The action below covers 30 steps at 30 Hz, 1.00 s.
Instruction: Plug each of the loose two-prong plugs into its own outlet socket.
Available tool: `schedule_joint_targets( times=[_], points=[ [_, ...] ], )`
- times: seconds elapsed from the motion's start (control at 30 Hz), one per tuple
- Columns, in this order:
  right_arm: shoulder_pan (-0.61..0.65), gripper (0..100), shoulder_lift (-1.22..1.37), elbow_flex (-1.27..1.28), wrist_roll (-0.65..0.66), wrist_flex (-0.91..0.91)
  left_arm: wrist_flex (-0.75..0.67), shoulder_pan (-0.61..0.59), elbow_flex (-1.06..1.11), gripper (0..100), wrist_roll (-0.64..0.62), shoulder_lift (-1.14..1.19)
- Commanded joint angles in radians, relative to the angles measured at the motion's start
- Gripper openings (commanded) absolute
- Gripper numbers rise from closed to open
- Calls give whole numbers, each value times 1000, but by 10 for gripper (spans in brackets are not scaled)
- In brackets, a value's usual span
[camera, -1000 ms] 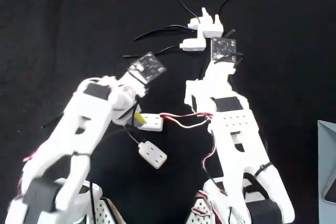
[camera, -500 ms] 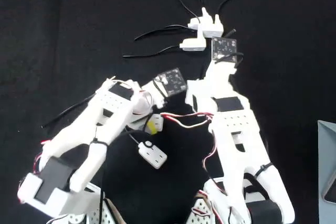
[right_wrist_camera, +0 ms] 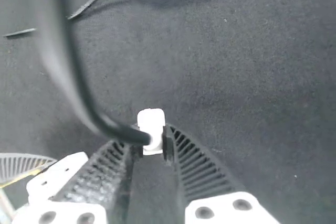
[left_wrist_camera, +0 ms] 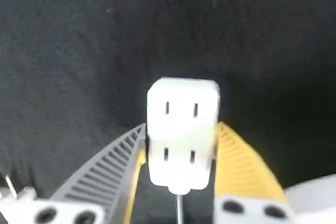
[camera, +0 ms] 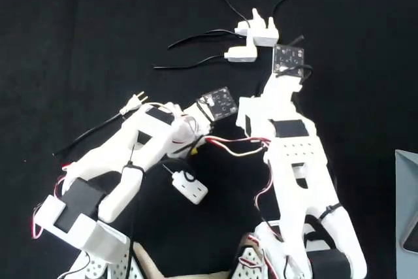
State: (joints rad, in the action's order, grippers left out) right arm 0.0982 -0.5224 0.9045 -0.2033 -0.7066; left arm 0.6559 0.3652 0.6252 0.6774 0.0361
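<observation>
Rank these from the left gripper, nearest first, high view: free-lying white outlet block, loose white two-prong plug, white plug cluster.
1. Free-lying white outlet block, near side of the left gripper.
2. Loose white two-prong plug, left side.
3. White plug cluster, far end.

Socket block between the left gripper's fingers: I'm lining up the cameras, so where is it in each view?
High view: hidden under the left arm, near the loose socket.
Left wrist view: socket block at centre, between the left gripper's fingers.
Right wrist view: the right gripper pinches a plug here instead.
Shared landmark: the left gripper's yellow finger.
</observation>
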Motion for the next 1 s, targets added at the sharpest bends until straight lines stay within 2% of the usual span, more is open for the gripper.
schedule_joint_targets(
  times=[0.0,0.1,0.33,0.57,0.67,0.8,0.97],
  points=[
    [-5,12,2,-53,-6,20,-48,-4,-76,101,-120,0],
    [-3,12,2,-53,-6,20,-41,-7,-76,128,-230,0],
    [-3,12,2,-50,-6,20,-20,-88,-74,327,-427,-28],
    [-2,12,2,-51,6,14,213,-97,-62,335,-434,-259],
    [20,12,1,-51,89,11,281,-136,-24,332,-439,-381],
    [97,12,1,-50,195,11,285,-213,96,332,-470,-565],
    [167,12,8,-73,299,20,288,-371,263,332,-545,-783]
  ],
)
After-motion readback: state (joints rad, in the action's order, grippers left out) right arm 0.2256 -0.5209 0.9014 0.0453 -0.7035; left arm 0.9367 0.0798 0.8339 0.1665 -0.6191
